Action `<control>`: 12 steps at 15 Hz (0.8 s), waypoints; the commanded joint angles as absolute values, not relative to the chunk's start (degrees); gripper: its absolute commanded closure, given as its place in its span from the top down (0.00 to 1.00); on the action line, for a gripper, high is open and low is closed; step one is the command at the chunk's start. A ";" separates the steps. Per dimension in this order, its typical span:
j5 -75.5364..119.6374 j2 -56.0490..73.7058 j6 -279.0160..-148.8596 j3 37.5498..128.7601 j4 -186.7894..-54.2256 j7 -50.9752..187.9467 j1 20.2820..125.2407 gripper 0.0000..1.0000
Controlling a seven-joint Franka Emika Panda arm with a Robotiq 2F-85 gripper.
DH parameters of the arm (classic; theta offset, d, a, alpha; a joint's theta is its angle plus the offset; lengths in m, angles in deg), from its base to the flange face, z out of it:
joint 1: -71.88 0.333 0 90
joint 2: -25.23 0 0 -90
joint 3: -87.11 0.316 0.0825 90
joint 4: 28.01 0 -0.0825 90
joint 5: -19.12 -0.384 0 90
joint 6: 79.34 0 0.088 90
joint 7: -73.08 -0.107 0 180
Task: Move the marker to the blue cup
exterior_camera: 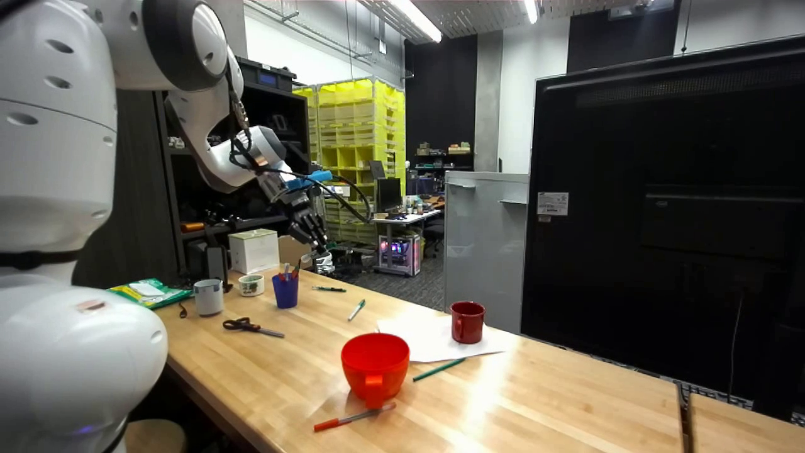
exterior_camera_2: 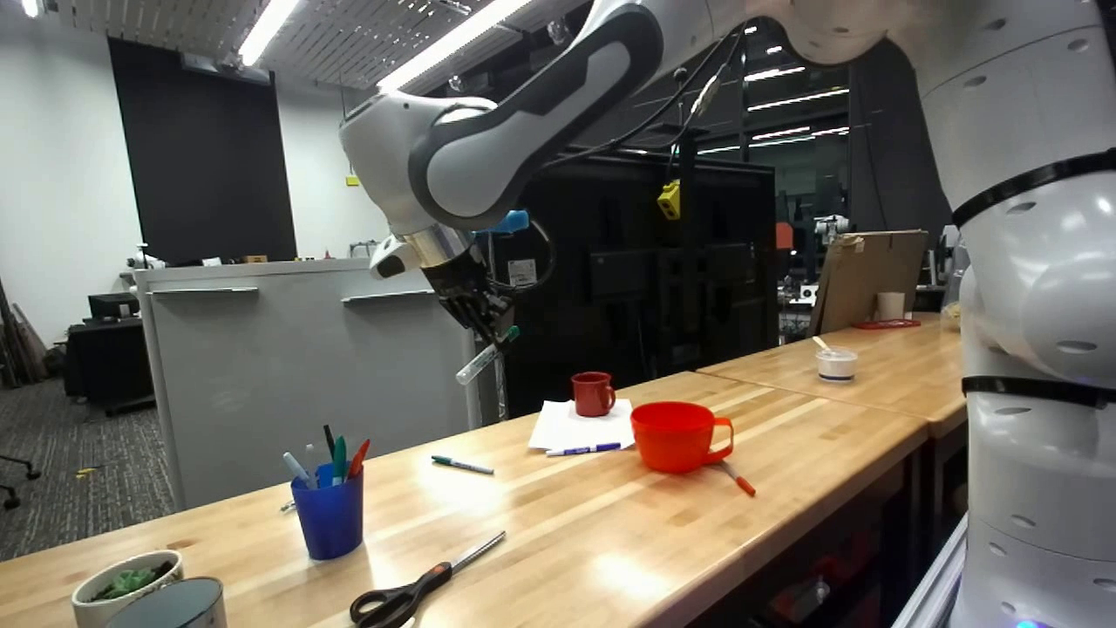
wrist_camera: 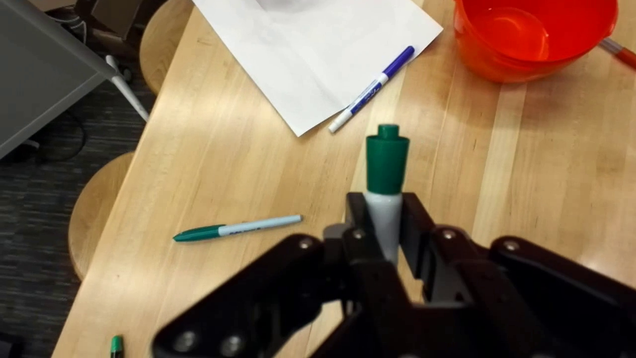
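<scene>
One blue cup (exterior_camera_2: 328,526), one red mug (exterior_camera: 468,326), one red bowl (exterior_camera_2: 671,445), one pair of black scissors (exterior_camera_2: 436,576), one held marker (wrist_camera: 385,199), four lying pens (wrist_camera: 238,228).

The hand (exterior_camera_2: 497,338) grips a raised, tilted marker (exterior_camera_2: 481,361). Near left on the surface (exterior_camera_2: 558,523), a blue cup (exterior_camera_2: 331,523) holds pens (exterior_camera_2: 339,460); farther right, a red mug (exterior_camera_2: 592,395) stands on paper (exterior_camera_2: 558,427) near a red bowl (exterior_camera_2: 671,440).

The long, pale wooden tabletop (exterior_camera: 566,390) looks smooth and varnished, with glossy highlights, while the flat white paper sheet (wrist_camera: 318,59) is matt. The rounded bright red plastic bowl (exterior_camera_2: 673,443) has a slick, shiny finish, the tapered dark blue plastic cup (exterior_camera_2: 330,521) a duller one, and the slim green-capped white plastic marker (wrist_camera: 385,201) looks smooth. The slender black-handled scissors (exterior_camera_2: 438,575) have grey metal blades.
</scene>
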State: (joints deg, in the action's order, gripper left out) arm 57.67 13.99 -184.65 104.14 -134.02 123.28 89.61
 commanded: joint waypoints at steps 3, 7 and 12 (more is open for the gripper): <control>58.22 11.98 -184.01 104.41 -131.94 123.56 90.23 0.20; 58.22 11.66 -183.74 104.41 -131.53 123.89 90.29 0.20; 58.78 10.89 -183.04 104.52 -130.38 124.71 90.65 0.05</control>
State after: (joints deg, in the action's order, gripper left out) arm 58.24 11.81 -183.89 104.35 -131.70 124.11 90.21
